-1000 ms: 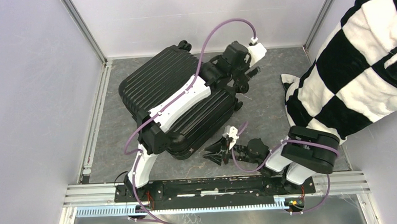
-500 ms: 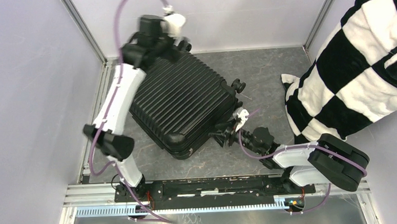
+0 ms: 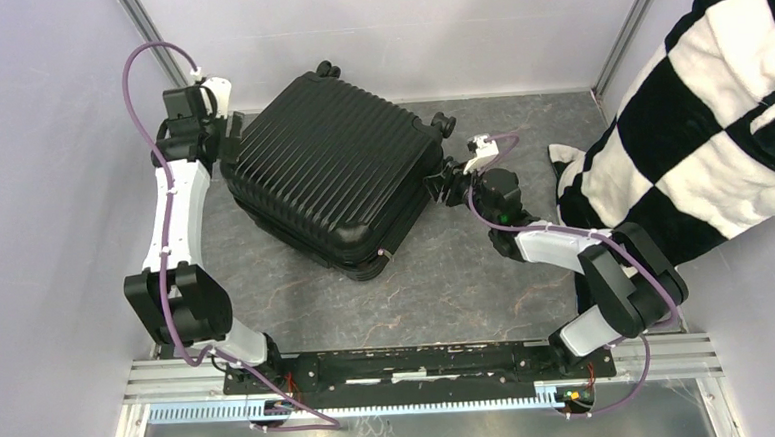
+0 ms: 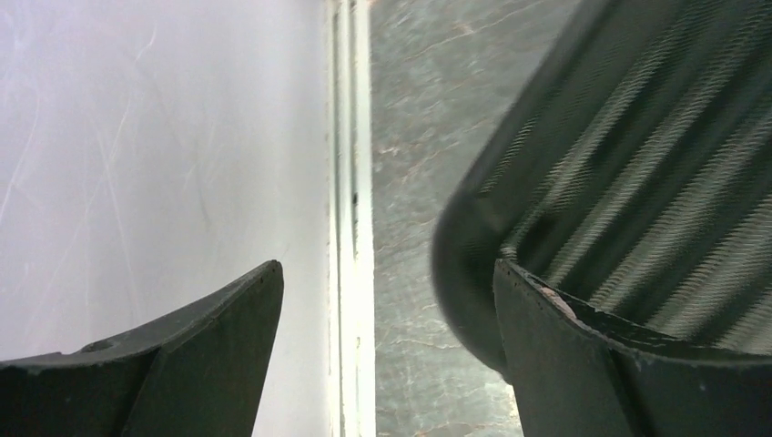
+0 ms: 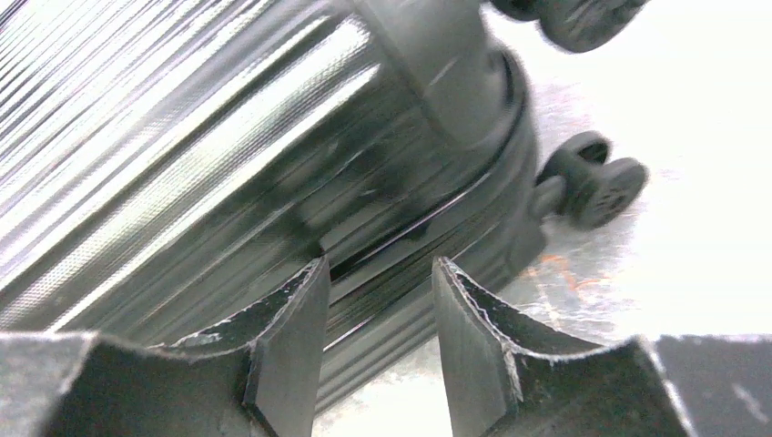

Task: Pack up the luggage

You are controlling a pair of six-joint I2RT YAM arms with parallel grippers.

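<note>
Bracing the black ribbed hard-shell suitcase (image 3: pixel 331 171) (lid shut) with the wide-open empty left pincer (image 4: pixel 387 264), aim the half-open empty right pincer (image 5: pixel 380 264) at its seam (image 5: pixel 428 223).

The luggage (image 3: pixel 331 171) is black, ribbed with grooves. At two o'clock, a blanket (image 3: pixel 698 112) in black-and-white checks. The desk (image 3: pixel 466 264) is grey, marbled with paler veins.
</note>
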